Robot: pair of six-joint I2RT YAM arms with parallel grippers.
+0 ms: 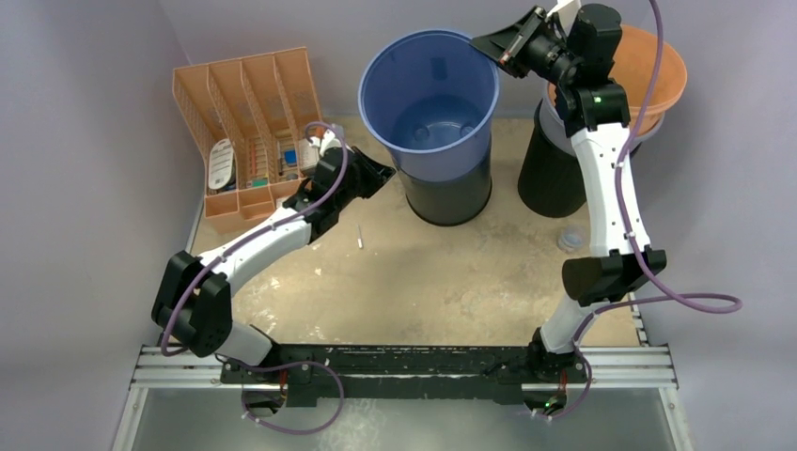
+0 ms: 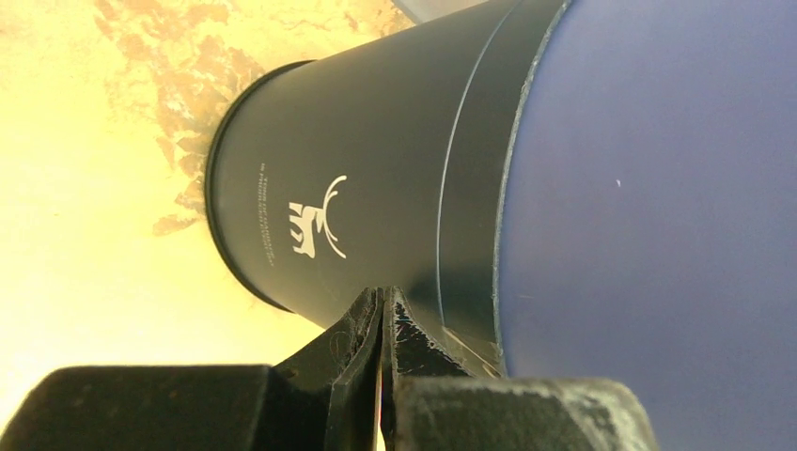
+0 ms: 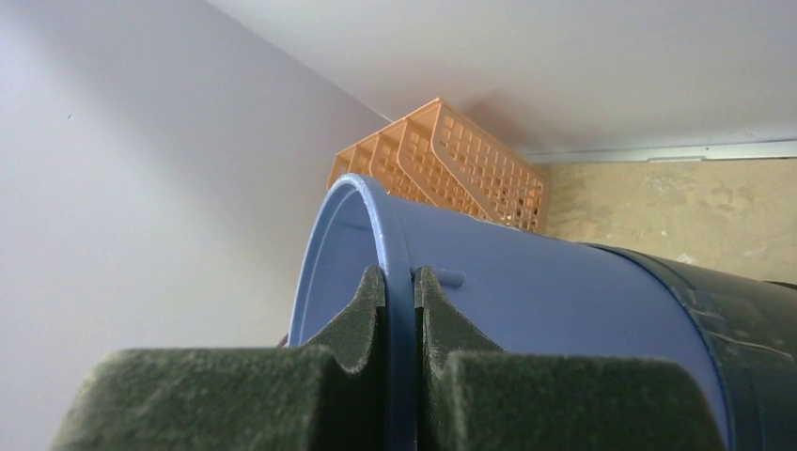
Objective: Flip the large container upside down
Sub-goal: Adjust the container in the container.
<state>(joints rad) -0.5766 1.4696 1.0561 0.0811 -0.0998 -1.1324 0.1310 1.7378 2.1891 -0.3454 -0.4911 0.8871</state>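
A large blue container (image 1: 428, 103) stands upright, nested in a black container (image 1: 451, 193) at the table's back middle. My right gripper (image 1: 495, 47) is shut on the blue container's rim (image 3: 399, 282) at its right side, one finger inside and one outside. My left gripper (image 1: 381, 175) is shut and empty, just left of the black container (image 2: 357, 188), with its fingertips (image 2: 387, 299) very near that container's wall. The blue wall (image 2: 648, 207) fills the right of the left wrist view.
An orange divided basket (image 1: 246, 127) with small items stands at the back left. A second black container (image 1: 554, 174) capped by an orange bowl (image 1: 658, 66) stands at the back right. A small white stick (image 1: 359, 237) and a clear lid (image 1: 570, 239) lie on the table.
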